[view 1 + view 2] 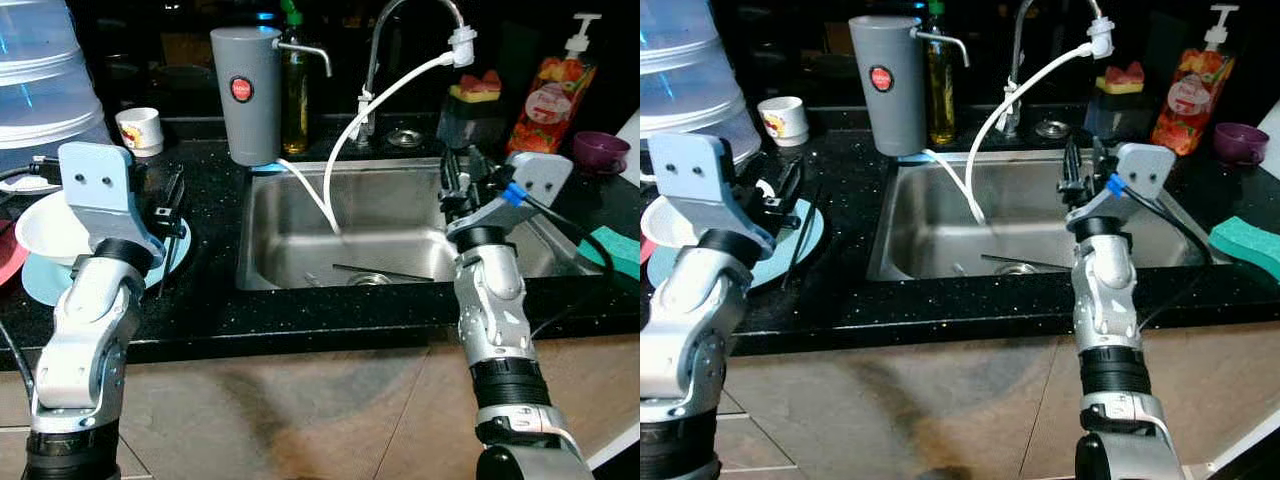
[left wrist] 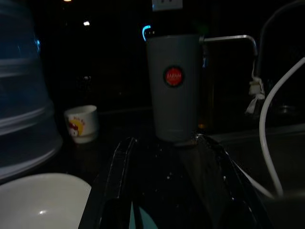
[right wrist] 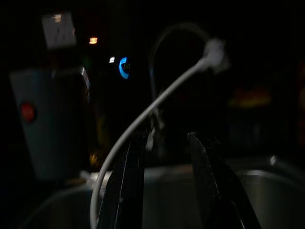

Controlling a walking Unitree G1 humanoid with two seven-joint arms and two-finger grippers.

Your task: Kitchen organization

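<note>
The thin stick lies in the sink, near the drain, and looks light, stiff and slippery, best pinched mid-way by the right gripper, fingers apart above; the left gripper is apart too.

Both silver arms rise bent at the elbow — the left gripper points forward, fingers parted and empty; the right gripper likewise, fingers apart, holding nothing.

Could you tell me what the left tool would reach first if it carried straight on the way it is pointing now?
Probably the grey water filter canister: the left tool, fingers open, frames it dead ahead across bare black counter. Depth is uncertain.
</note>
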